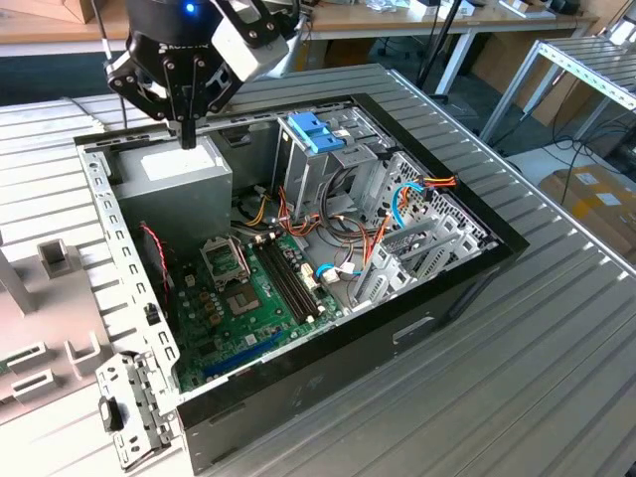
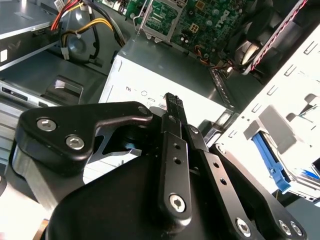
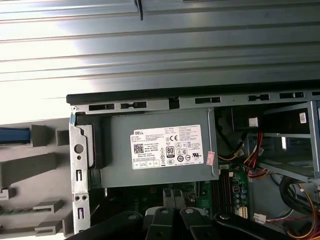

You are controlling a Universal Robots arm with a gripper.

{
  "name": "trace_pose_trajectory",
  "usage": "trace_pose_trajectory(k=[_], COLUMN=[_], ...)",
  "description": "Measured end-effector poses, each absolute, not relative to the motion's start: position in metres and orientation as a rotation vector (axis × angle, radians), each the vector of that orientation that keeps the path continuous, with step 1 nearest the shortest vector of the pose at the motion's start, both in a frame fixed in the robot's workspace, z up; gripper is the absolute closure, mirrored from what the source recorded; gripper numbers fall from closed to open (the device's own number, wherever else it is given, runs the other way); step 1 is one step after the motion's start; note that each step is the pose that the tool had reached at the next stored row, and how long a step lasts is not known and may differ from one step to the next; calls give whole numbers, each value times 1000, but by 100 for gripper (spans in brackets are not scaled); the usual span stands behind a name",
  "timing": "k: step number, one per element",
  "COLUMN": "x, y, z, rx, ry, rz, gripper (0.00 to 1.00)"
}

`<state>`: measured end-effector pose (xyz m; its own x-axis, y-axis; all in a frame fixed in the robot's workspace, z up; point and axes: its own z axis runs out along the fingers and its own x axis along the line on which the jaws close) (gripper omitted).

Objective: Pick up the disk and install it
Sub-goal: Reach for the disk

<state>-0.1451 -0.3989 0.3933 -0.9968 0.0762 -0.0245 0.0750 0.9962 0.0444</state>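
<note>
Gripper (image 1: 187,135) is closed down narrow, fingertips together and holding nothing, poised just above the power supply (image 3: 120,170). From biggest down, I see a ribbed metal counter (image 1: 527,388) carrying an open black computer case (image 1: 397,343) that lies on its side with the green motherboard (image 1: 238,308) exposed. The grey power supply fills one corner of the case. Its white sticker (image 3: 167,147) bears rows of black print, a barcode and certification marks, with a small pink tag (image 3: 210,158) beside it. Outside the case, at the exterior view's left, stands a pale slotted holder (image 3: 35,165). As far as I can tell the disk (image 3: 12,136) rests there on edge. I make out just its blue rail, long axis pointing at the case's side wall, parallel to the power supply's long side. A blue bracket (image 1: 313,131) tops the drive cage (image 1: 308,179).
</note>
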Motion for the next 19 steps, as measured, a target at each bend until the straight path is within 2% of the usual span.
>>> trace_pose_trajectory(k=[19], x=[-158], y=[-399], z=[393], rx=[118], ry=[3113], rz=[68], gripper=[89])
